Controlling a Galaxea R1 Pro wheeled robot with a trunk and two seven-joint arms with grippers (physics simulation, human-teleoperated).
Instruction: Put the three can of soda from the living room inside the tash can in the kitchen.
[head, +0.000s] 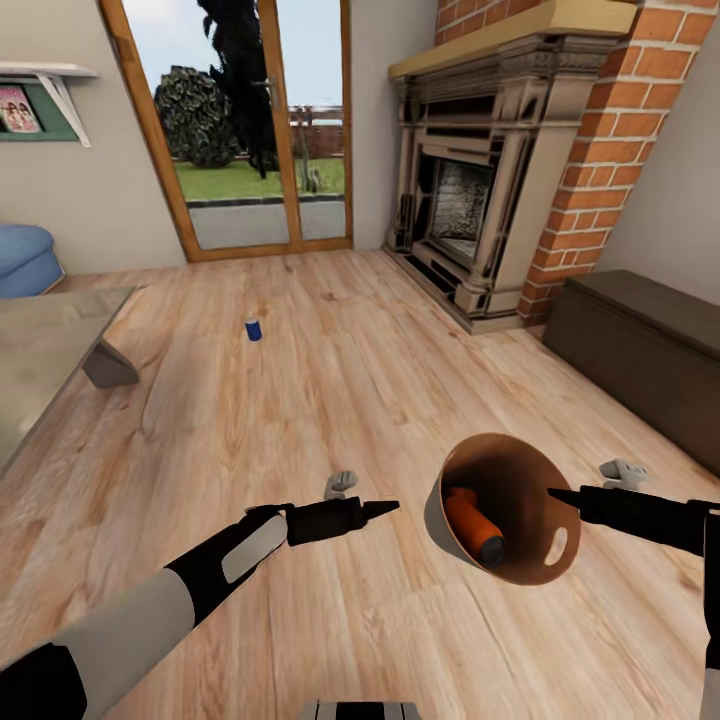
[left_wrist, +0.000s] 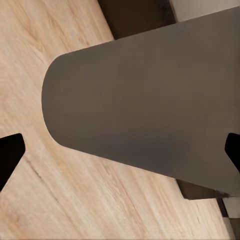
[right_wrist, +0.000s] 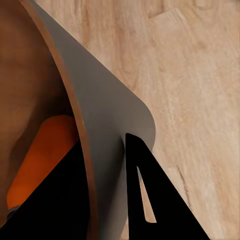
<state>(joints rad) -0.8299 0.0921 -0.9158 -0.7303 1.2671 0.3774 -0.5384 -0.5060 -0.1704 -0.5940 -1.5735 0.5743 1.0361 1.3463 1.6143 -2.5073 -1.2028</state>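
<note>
Above the wood floor (head: 330, 400), right tool (head: 553, 494) pinches the rim of the tash can (head: 520, 470), one finger inside, one outside. Bin tilted, orange soda can (head: 472, 523) lying inside. Left tool (head: 385, 508) spread wide, holding nothing, just beside the bin. Blue soda can (head: 253, 329) upright on the floor, well apart, near the glass doors (head: 250, 130).

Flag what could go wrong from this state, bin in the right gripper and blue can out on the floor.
1. The right gripper pinches only the thin rim of the trash can, one finger inside, one outside. The bin is tilted; a jolt could twist it loose.
2. The orange soda can lies loose inside, so more tilt may roll it out.
3. The blue soda can stands far ahead on the floor; the open left gripper must reach low, and could knock it over.
</note>
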